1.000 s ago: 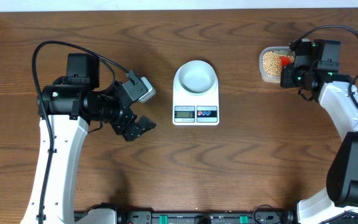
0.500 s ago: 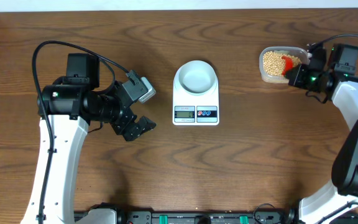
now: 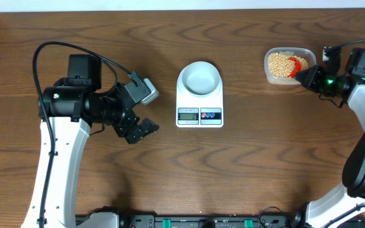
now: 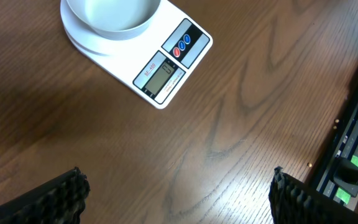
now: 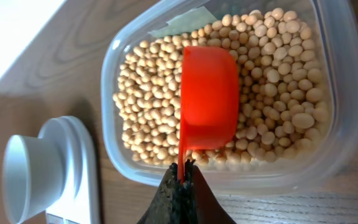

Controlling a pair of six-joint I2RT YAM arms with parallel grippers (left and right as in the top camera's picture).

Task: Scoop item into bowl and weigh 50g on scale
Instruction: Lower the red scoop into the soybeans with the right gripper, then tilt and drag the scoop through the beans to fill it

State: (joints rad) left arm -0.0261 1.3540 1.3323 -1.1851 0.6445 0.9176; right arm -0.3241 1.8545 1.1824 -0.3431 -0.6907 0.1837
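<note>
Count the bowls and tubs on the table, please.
2: the pale bowl on the scale in the middle, and the clear tub of beans at the far right. None seems hidden.

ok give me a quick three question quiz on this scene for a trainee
1. True or false: the bowl sits on the scale and is empty.
2. What is the right gripper shut on? A the red scoop, by its handle; B the bowl's rim; C nothing.
3. Where is the scoop's cup?
Key: 1 true. 2 A. 3 in the clear tub, over the beans.
</note>
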